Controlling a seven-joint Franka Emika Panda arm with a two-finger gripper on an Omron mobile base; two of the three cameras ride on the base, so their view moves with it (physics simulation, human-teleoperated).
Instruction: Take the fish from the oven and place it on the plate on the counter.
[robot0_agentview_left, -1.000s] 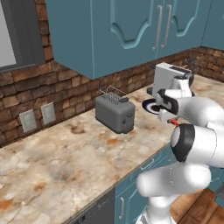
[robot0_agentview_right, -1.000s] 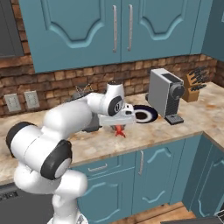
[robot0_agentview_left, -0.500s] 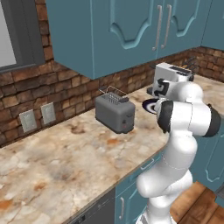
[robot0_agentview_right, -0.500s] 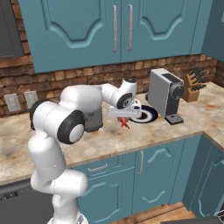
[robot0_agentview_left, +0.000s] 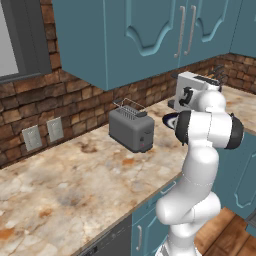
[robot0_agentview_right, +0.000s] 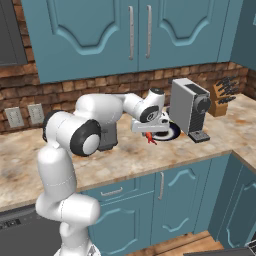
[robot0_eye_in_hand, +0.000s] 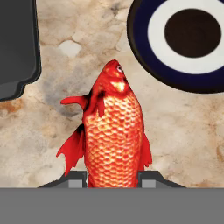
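Note:
The red-orange fish (robot0_eye_in_hand: 113, 131) is held roughly level between my fingertips, head pointing forward, my gripper (robot0_eye_in_hand: 113, 177) shut on its tail end. In the right base view the gripper (robot0_agentview_right: 149, 131) holds the fish (robot0_agentview_right: 150, 139) just above the counter (robot0_agentview_right: 125, 160), close beside the left edge of the plate (robot0_agentview_right: 171, 132). The plate (robot0_eye_in_hand: 142, 54) is dark blue with a white ring and a dark centre, and it lies ahead and to the right of the fish's head. From the left base, a sliver of the plate (robot0_agentview_left: 169, 120) peeks out behind my arm. The oven is out of view.
A grey toaster (robot0_agentview_left: 132, 130) stands left of the gripper, its dark corner (robot0_eye_in_hand: 15, 48) close by in the hand view. A grey coffee machine (robot0_agentview_right: 189, 107) stands right behind the plate. A knife block (robot0_agentview_right: 222, 92) sits at the far right. Teal cabinets hang overhead.
My arm has swung to the right along the counter, carrying the fish closer to the plate. The grip on the fish is unchanged.

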